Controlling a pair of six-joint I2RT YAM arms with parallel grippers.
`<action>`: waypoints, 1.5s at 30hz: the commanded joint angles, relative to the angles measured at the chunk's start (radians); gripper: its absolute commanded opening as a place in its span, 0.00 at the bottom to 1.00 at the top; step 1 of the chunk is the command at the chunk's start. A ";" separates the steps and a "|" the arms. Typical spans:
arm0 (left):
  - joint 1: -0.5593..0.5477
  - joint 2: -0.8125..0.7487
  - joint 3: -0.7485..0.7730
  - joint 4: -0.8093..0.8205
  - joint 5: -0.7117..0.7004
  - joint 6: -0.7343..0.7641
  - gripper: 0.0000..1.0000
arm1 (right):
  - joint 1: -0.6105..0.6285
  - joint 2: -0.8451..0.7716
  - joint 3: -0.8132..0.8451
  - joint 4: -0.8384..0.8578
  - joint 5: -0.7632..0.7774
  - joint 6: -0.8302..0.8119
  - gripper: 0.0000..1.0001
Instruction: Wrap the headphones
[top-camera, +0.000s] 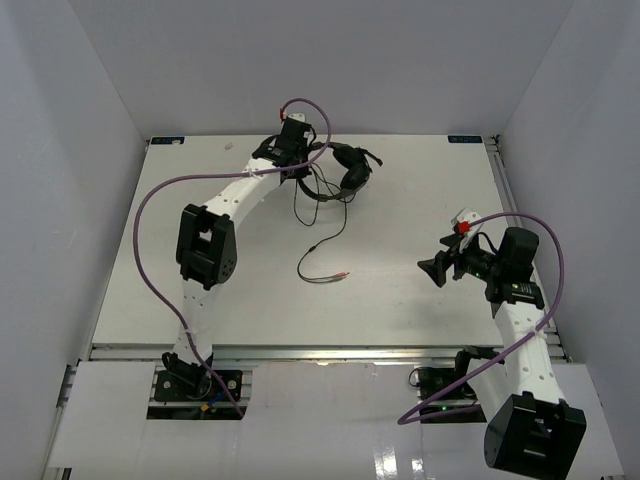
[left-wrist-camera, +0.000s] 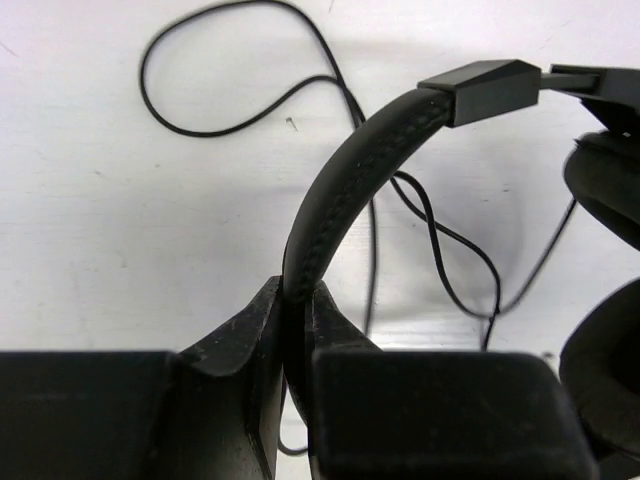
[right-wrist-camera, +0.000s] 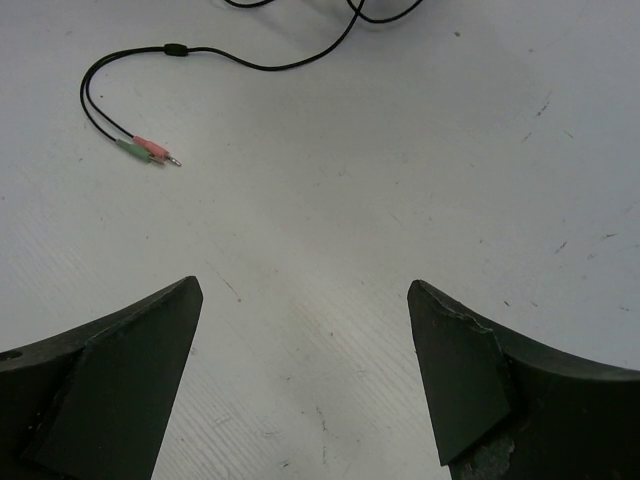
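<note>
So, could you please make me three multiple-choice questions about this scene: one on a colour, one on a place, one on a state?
1. What colours are the two plugs?
A) red and blue
B) pink and green
C) both black

2. Where does the left gripper grip the headphones?
A) on the headband
B) on the plugs
C) nowhere, it is open

3. How is the right gripper?
A) shut on a plug
B) shut and empty
C) open and empty

Answers:
1 B: the right wrist view shows one pink and one green.
2 A: the left wrist view shows its jaws closed on the headband.
3 C: its jaws stand wide apart over the bare table.
</note>
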 joint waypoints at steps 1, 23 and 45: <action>0.000 -0.163 -0.074 0.025 0.136 0.058 0.00 | -0.016 0.005 0.000 0.016 -0.003 -0.003 0.90; -0.026 -0.325 -0.648 0.100 0.334 0.090 0.00 | -0.033 0.012 -0.002 0.005 -0.022 -0.009 0.90; -0.054 -0.340 -0.635 0.038 0.281 0.182 0.34 | -0.036 0.017 0.000 0.002 -0.016 -0.012 0.90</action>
